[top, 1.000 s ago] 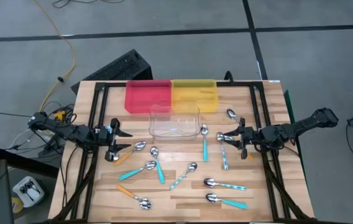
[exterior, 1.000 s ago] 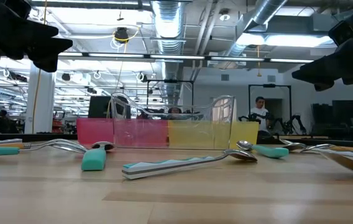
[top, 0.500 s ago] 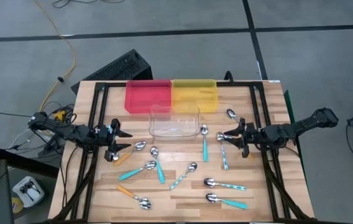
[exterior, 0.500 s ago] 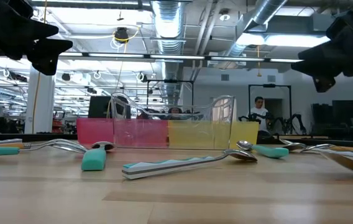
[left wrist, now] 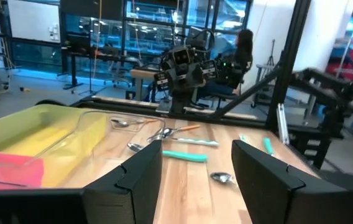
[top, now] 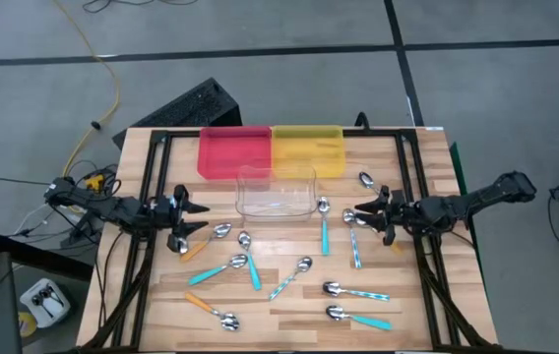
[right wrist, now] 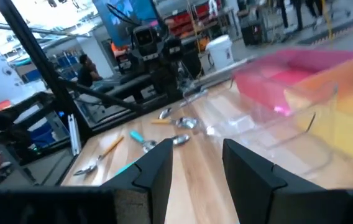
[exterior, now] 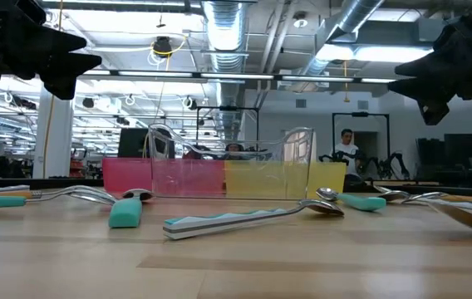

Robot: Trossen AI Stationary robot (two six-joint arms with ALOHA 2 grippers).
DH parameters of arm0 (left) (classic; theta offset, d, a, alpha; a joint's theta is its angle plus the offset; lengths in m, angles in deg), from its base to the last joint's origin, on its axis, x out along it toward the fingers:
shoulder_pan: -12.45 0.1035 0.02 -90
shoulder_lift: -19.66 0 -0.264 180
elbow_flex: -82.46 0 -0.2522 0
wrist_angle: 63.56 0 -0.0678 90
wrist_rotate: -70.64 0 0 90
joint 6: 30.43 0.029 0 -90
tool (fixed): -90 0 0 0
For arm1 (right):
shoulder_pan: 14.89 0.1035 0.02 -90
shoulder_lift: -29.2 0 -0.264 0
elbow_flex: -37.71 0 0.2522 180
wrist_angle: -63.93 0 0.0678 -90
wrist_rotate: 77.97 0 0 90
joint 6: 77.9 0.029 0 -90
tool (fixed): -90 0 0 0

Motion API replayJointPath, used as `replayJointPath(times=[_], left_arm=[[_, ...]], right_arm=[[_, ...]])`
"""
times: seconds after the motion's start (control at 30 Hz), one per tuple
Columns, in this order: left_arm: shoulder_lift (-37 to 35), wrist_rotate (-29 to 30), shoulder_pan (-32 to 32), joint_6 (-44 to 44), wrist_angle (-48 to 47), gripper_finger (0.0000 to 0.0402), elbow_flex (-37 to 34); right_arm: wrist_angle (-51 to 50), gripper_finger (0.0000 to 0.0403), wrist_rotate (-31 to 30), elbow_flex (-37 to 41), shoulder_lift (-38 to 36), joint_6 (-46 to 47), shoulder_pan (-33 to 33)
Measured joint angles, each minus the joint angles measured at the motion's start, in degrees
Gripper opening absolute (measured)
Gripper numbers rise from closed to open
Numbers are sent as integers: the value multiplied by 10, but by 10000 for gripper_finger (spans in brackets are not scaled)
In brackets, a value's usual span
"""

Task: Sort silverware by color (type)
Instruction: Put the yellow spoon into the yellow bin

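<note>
Sorting not begun: spoons (top: pixel 324 236) scattered mid-desk, trays (top: pixel 270 150) at far edge empty. Left gripper (top: pixel 189 221) and right gripper (top: pixel 359 215) spread, empty, above desk. Next: descend onto nearest spoon.

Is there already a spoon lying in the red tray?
No: in the high view the red tray shows only its bare red floor, and the spoons, such as a teal-handled one, lie out on the wooden table.

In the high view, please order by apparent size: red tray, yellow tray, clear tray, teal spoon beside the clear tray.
1. red tray, clear tray and yellow tray: alike, no ranking.
2. teal spoon.
</note>
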Motion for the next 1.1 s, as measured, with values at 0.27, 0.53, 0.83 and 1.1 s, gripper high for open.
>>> replayJointPath(times=[0.27, 0.53, 0.83, 1.1], left_arm=[[0, 0, 0, -16, 31, 180, 0], [0, 25, 0, -47, 39, 180, 25], [0, 56, 0, -43, 39, 180, 54], [0, 126, 0, -31, 32, 180, 54]], right_arm=[[26, 166, -31, -4, 0, -8, -34], [-26, 166, -48, -104, 8, -88, -71], [-419, 166, -192, -326, 141, 38, -78], [-704, 166, -175, -468, 278, 215, -145]])
